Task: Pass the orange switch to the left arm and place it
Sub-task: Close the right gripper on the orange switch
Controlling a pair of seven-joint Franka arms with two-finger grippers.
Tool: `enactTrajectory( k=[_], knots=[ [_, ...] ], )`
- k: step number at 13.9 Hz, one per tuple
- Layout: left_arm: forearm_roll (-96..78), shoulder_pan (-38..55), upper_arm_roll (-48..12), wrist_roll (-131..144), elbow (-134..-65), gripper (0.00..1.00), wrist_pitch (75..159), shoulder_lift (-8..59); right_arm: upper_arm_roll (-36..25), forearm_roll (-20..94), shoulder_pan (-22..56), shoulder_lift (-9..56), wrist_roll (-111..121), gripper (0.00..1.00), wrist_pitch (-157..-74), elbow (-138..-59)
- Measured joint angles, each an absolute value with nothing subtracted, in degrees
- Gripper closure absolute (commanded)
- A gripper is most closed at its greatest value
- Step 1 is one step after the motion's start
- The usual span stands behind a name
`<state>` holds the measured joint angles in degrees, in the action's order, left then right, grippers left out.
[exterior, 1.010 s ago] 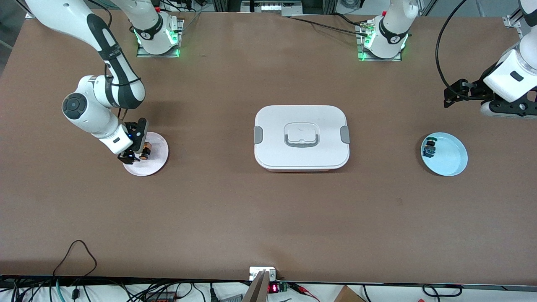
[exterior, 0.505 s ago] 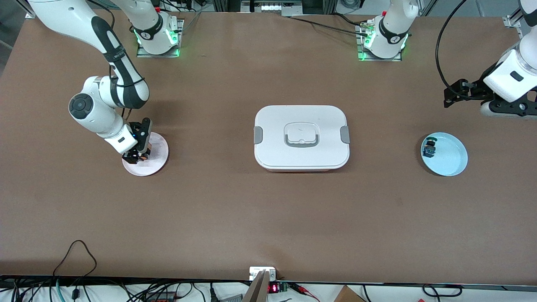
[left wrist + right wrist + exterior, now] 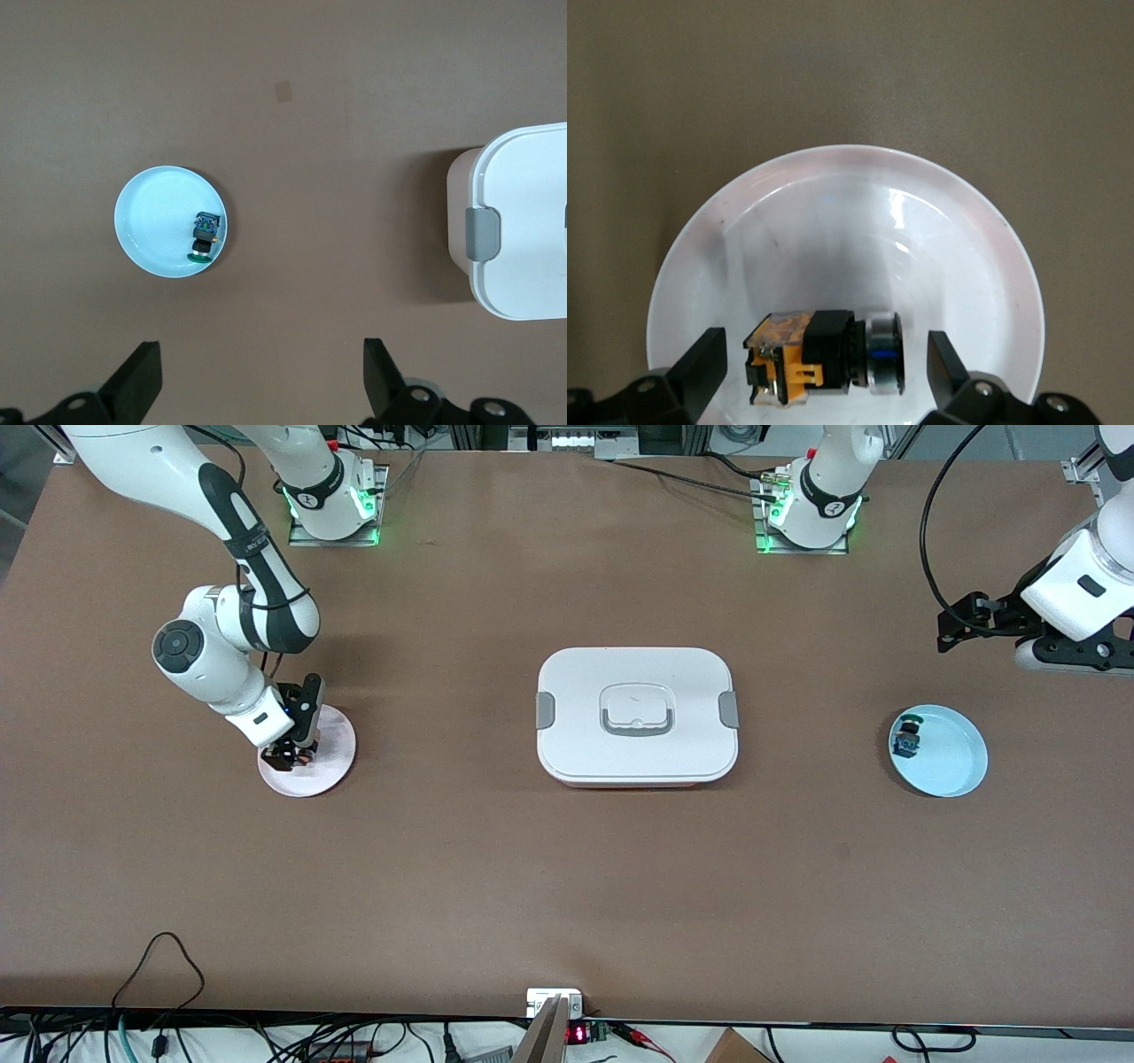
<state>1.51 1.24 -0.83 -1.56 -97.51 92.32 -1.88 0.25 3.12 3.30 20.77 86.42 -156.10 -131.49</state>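
On brown tabletop, orange switch lies in pink dish between spread right pincer fingers.

occluded: orange switch mostly under right gripper | cropped: box past left-wrist frame edge

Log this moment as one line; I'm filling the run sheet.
right gripper: open, astride orange switch in pink plate | left gripper: open, waiting above table | box: mid-table, untouched
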Motion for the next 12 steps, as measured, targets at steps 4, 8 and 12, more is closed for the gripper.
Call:
enactTrajectory(
  k=[4, 8, 12],
  knots=[
    [1.51, 1.24, -0.83, -1.56, -97.51, 0.00, 92.32, -1.88, 0.25, 3.12, 3.30, 21.85, 86.71, 0.00, -157.51, -131.50],
    [1.51, 1.24, -0.82, -1.56, -97.51, 0.00, 92.32, -1.88, 0.25, 3.12, 3.30, 22.10, 86.72, 0.00, -158.08, -131.50],
    [1.51, 1.24, -0.78, -1.56, -97.51, 0.00, 92.32, -1.88, 0.24, 3.12, 3.29, 22.36, 87.06, 0.00, -159.45, -131.87]
  ],
)
